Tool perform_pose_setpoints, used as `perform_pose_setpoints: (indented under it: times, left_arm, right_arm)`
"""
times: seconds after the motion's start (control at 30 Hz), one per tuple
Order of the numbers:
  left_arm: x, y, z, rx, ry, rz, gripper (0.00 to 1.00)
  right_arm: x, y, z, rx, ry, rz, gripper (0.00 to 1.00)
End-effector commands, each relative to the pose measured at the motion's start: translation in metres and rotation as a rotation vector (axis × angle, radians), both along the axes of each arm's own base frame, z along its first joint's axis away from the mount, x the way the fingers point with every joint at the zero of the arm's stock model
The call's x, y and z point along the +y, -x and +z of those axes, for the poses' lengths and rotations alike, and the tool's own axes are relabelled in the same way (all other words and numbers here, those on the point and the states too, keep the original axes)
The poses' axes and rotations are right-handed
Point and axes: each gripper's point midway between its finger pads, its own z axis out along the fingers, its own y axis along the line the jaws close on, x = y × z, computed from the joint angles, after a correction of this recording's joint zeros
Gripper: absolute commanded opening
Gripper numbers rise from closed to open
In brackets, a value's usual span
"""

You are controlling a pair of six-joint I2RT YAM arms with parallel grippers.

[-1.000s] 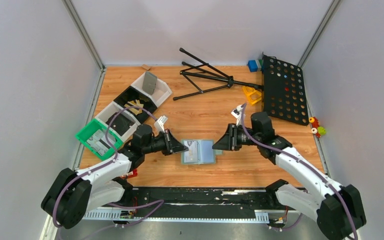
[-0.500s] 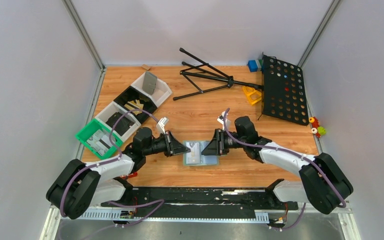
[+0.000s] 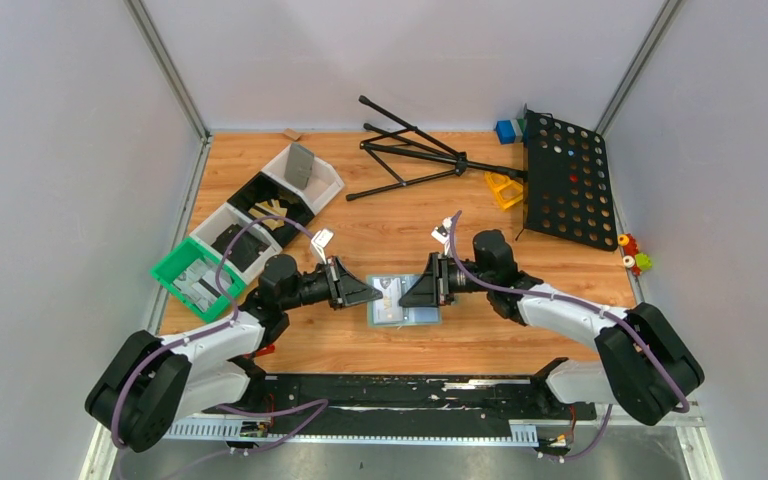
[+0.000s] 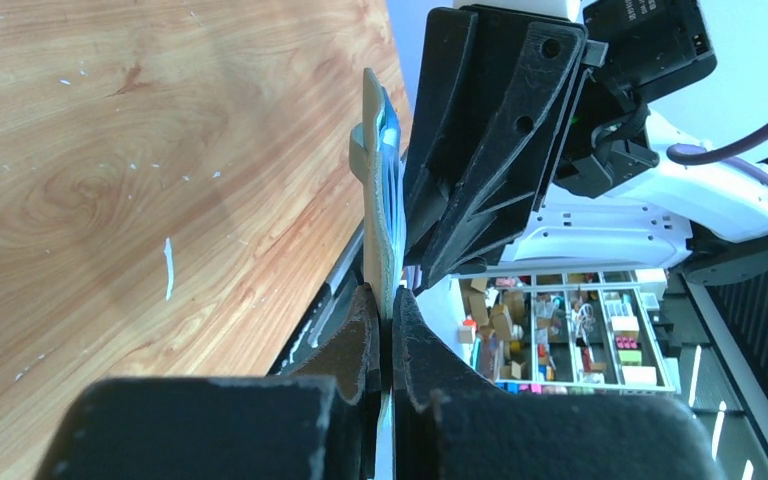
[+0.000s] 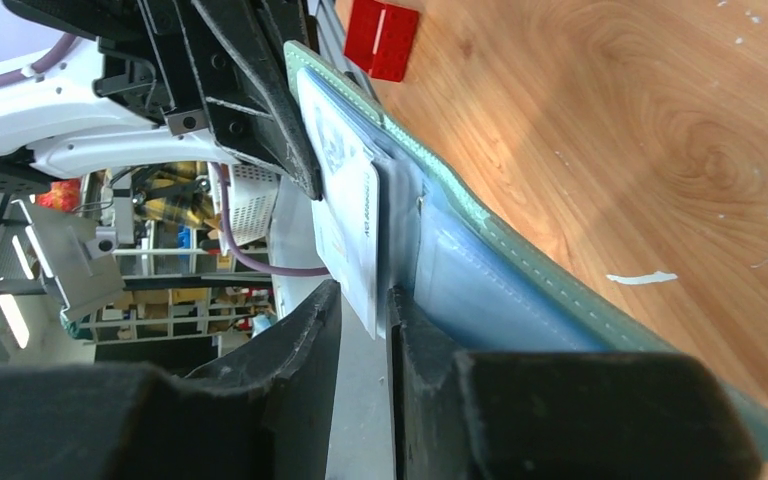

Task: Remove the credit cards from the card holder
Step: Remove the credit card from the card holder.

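Observation:
The grey-blue card holder [image 3: 405, 305] is held open above the wooden table between both arms. My left gripper [image 3: 368, 292] is shut on its left edge; in the left wrist view the card holder [image 4: 378, 200] stands edge-on, pinched in the left gripper [image 4: 385, 305]. My right gripper [image 3: 410, 290] reaches in from the right. In the right wrist view a whitish credit card [image 5: 345, 215] sticks out of a pale blue sleeve of the card holder [image 5: 480, 280]. The card's corner sits between the fingers of the right gripper [image 5: 362, 298], which stand slightly apart with a gap on one side.
A green tray [image 3: 172, 272] and white and black bins [image 3: 332, 186] line the left side. A folded black stand [image 3: 415, 155] and a black perforated panel [image 3: 565, 180] lie at the back right. A red block [image 5: 382, 38] rests on the table near the base of the left arm.
My right gripper has moved left, from the holder's right edge to over it and around a card. The left gripper has kept its grip and place.

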Motion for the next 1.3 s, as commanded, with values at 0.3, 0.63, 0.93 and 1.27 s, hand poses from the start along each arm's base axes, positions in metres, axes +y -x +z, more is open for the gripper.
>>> perform_pose_setpoints:
  times: [0.3,0.63,0.93,1.27]
  left_arm:
    - [-0.004,0.007,0.044,-0.079,0.154,-0.031,0.0]
    - [-0.002,0.012,0.057,-0.085,0.209,-0.041,0.0]
    - [0.0,0.011,0.042,-0.076,0.146,-0.023,0.06]
    - [0.003,0.013,0.036,-0.073,0.096,-0.021,0.23]
  right_arm:
    - [0.003,0.014,0.027,-0.009,-0.117,0.068,0.13]
    - [0.011,0.02,0.032,0.006,-0.156,0.107,0.19]
    - [0.011,0.021,0.045,-0.011,-0.211,0.107,0.01]
    - [0.001,0.015,0.039,-0.028,-0.161,0.054,0.0]
